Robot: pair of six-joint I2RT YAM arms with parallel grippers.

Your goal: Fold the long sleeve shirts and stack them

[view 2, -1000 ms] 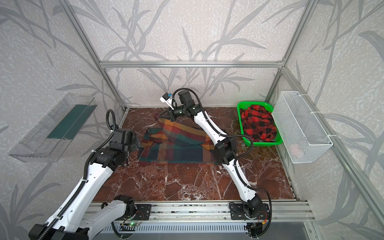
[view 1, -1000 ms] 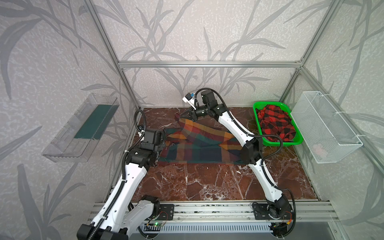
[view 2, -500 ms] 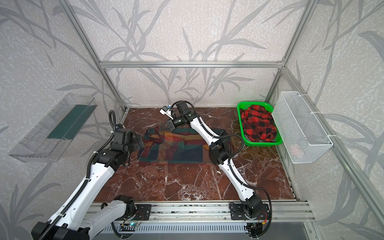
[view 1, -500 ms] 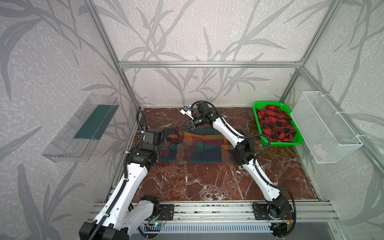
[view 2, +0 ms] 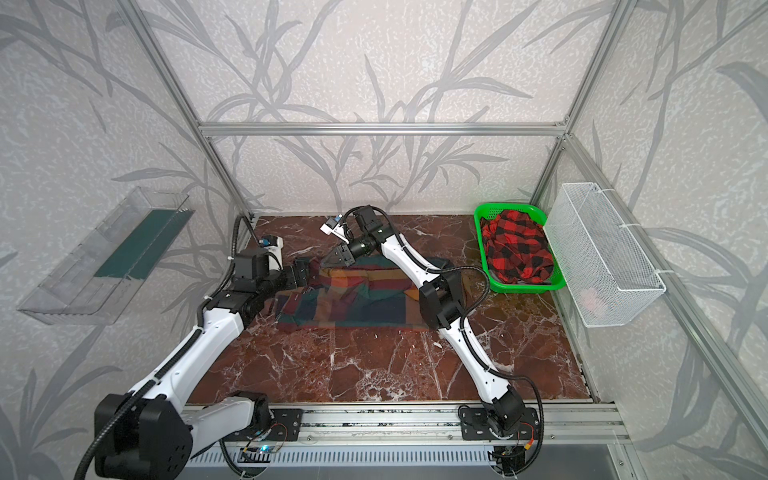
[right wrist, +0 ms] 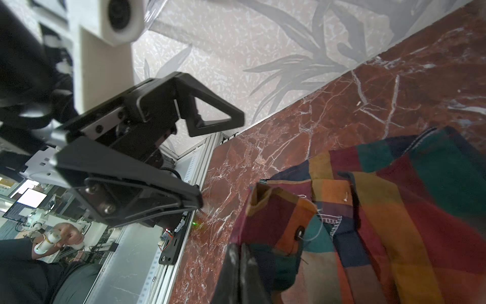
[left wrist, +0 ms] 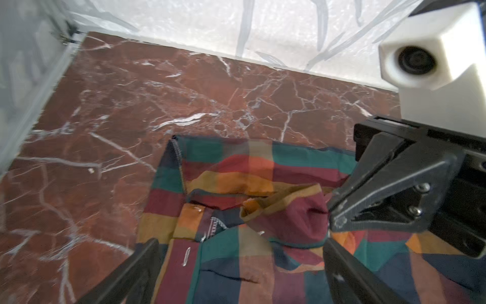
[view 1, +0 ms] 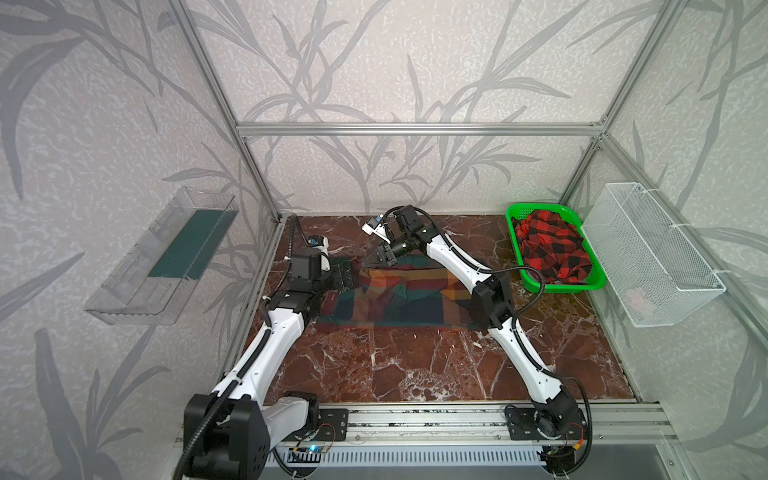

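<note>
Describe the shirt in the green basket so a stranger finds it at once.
At the far right corner of the marble table stands a green basket, beside a white wire basket. The shirt crumpled in the green one is red-and-black check, unlike the multicoloured plaid shirt spread on the table.

Pale walls (view 1: 374,62) printed with grey leafy stems enclose a red-brown marble tabletop (view 1: 415,365) veined in white. An aluminium frame bar (view 1: 415,129) crosses the wall at 12 o'clock. A clear plastic shelf (view 1: 133,299) hangs at 9 o'clock, a white wire basket (view 1: 648,249) at 3 o'clock, and a metal rail (view 1: 415,417) runs at 6 o'clock.
</note>
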